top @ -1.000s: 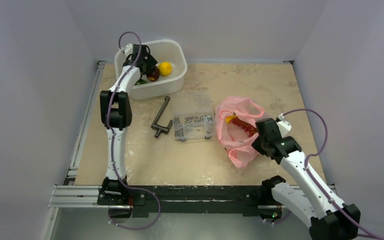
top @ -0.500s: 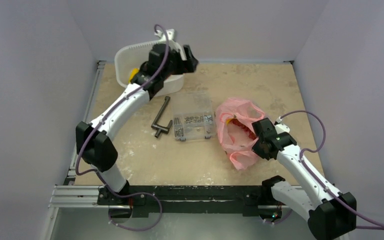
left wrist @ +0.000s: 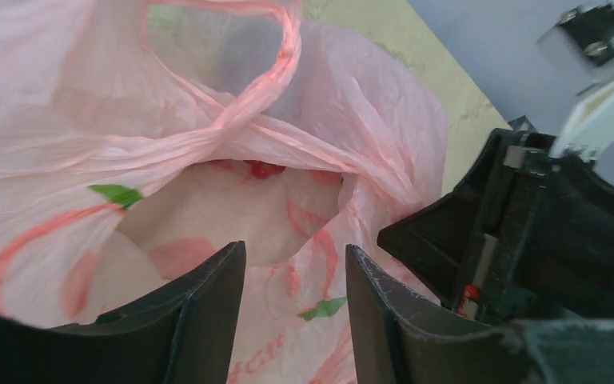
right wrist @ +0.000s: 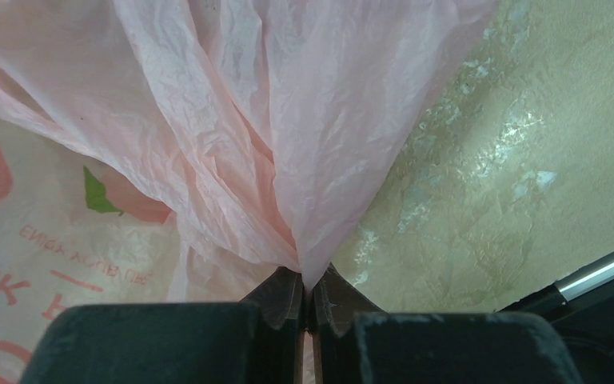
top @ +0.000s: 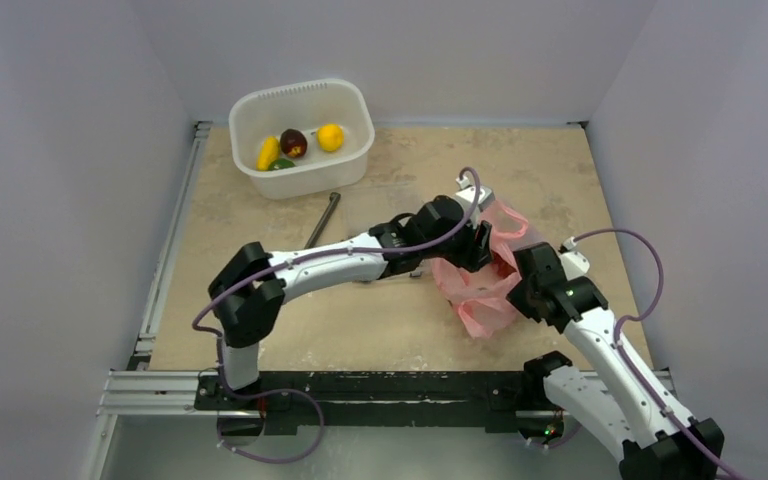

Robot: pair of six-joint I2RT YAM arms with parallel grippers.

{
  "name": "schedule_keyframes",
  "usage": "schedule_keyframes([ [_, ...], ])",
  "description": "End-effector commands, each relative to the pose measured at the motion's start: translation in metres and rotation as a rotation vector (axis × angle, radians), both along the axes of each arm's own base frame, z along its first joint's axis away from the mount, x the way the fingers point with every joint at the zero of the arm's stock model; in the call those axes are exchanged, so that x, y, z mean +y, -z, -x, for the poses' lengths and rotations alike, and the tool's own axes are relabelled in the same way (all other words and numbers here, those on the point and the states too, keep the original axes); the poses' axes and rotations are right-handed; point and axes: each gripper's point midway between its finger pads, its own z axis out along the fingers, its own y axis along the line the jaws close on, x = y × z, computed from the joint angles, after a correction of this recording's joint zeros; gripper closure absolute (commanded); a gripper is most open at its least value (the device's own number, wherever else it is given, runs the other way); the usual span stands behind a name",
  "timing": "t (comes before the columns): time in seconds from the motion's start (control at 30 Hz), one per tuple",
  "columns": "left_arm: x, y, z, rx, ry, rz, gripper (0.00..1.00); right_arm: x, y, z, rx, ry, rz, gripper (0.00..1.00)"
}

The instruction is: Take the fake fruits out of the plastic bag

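The pink plastic bag (top: 477, 303) lies at the right of the table. My left gripper (top: 482, 250) is open at its mouth; in the left wrist view (left wrist: 292, 256) the jaws stand apart over the bag's film (left wrist: 352, 104), with nothing between them. A red bumpy fruit (left wrist: 264, 169) peeks out deep inside the bag. My right gripper (top: 517, 290) is shut on a bunched fold of the bag (right wrist: 232, 120), pinched between its fingertips in the right wrist view (right wrist: 305, 282). Fruits lie in the white tub (top: 352, 165): a yellow one (top: 267, 152), a dark red one (top: 293, 142), a round yellow one (top: 330, 137).
A black L-shaped tool (top: 322, 220) lies between the tub and my left arm. The clear screw box is mostly hidden under my left arm. The right gripper's body (left wrist: 544, 232) is close beside my left fingers. Walls enclose the table on three sides.
My left arm has swung from the white tub across the table to the bag's mouth, leaving the fruits in the tub. My right gripper keeps its hold on the bag.
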Motion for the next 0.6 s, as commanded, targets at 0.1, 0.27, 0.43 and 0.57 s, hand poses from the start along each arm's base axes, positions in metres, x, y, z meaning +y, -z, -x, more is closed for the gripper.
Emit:
schedule_keyframes([
  [0.1,-0.045,0.029,-0.009,0.011,-0.042,-0.025,0.62,-0.003,-0.007,-0.006,-0.069,0.031,-0.002,1.0],
  [0.27,-0.051,0.058,-0.019,0.025,-0.094,-0.092,0.67,-0.002,-0.002,-0.005,-0.048,0.023,0.0,1.0],
  [0.43,-0.05,0.08,-0.044,-0.001,-0.21,-0.141,0.7,0.001,0.004,-0.008,-0.055,0.009,-0.01,1.0],
  [0.57,-0.056,0.088,-0.066,-0.03,-0.255,-0.172,0.68,0.007,0.01,-0.01,-0.061,-0.011,-0.034,1.0],
])
